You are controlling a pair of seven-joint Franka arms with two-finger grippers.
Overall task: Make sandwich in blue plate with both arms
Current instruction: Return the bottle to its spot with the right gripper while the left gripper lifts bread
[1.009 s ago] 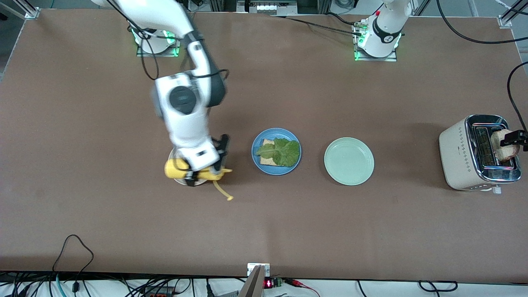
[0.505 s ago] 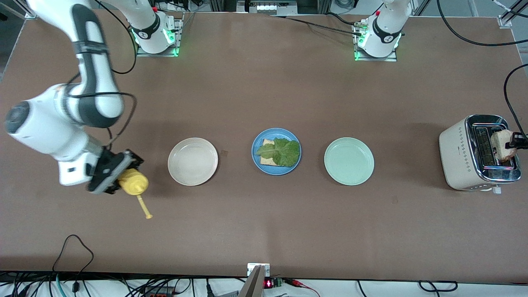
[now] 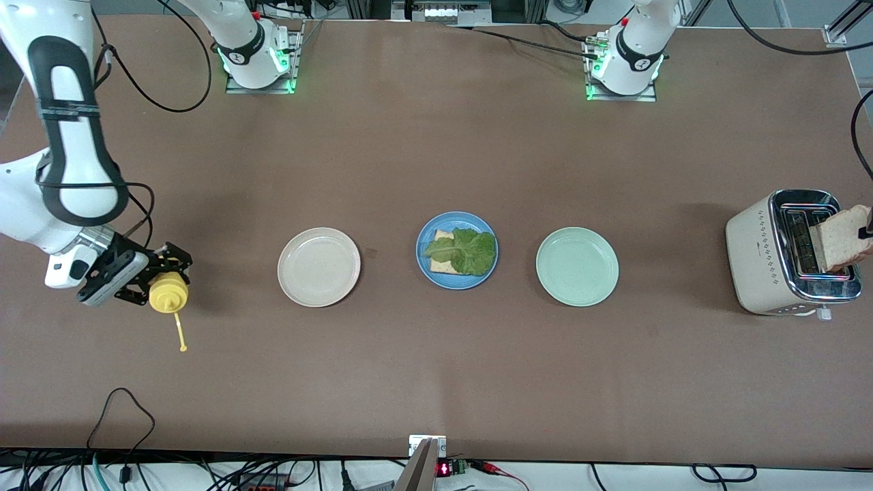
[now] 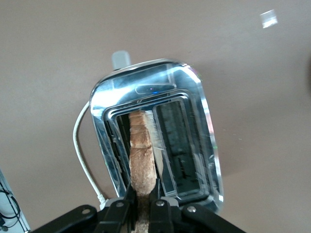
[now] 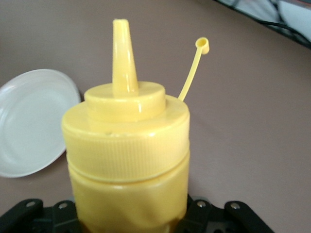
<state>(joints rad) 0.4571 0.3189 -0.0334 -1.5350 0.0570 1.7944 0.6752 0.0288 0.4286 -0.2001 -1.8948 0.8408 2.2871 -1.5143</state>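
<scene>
The blue plate (image 3: 425, 262) sits mid-table with one toasted bread slice (image 3: 442, 236) on it and a green lettuce leaf (image 3: 465, 251) on top. My left gripper (image 4: 142, 209) is shut on a second toasted slice (image 4: 142, 155), holding it on edge, partly lifted over a slot of the toaster (image 4: 194, 97). That slice also shows in the front view (image 3: 840, 238) at the frame's edge. My right gripper (image 3: 166, 281) is shut on a yellow squeeze bottle (image 3: 168, 295) at the right arm's end of the table. The bottle (image 5: 127, 160) stands upright in its jaws, its cap open.
A cream-white plate (image 3: 318, 266) lies between the bottle and the blue plate and also shows in the right wrist view (image 5: 29, 121). A pale green plate (image 3: 577, 266) lies between the blue plate and the cream toaster (image 3: 757, 256). The bottle's tethered cap (image 3: 181, 339) dangles.
My right arm swung from over the cream-white plate to the right arm's end of the table, carrying the bottle. My left gripper has drawn the slice higher out of the toaster.
</scene>
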